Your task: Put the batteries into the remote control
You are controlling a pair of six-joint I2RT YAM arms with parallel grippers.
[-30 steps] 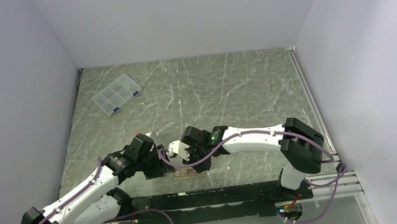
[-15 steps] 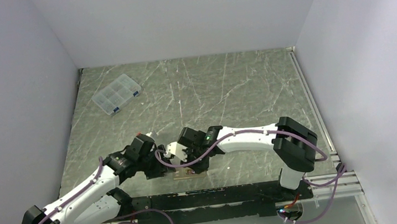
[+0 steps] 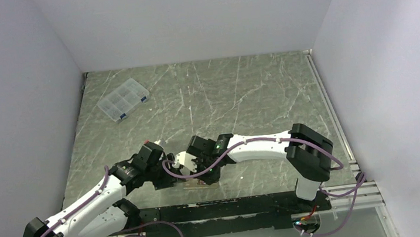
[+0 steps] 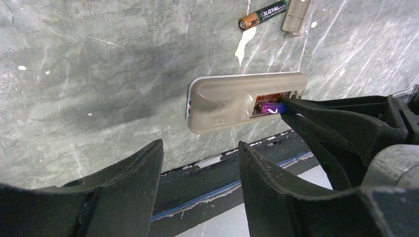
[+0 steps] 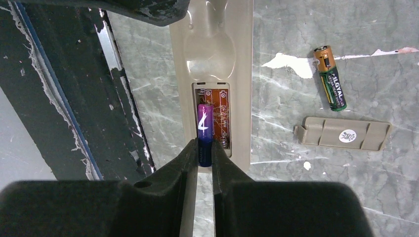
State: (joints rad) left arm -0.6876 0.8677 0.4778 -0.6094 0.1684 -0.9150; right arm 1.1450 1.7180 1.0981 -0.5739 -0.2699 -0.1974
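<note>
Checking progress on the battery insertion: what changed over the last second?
The right arm shifted slightly left, nudging the right gripper leftward over the remote control; its fingers flank the purple battery in the bay. The left gripper and clear box stayed put.

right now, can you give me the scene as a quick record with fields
remote: back up on the table, battery bay open
purple battery: partly in one slot of the bay, other slot bare
spare battery: loose on the table, apart from the remote
cover: off, lying near the spare battery
right gripper: fingertips opening at the purple battery's near end
left gripper: open, holding nothing, close to the remote
clear box: far left part of the table, away from both arms
</note>
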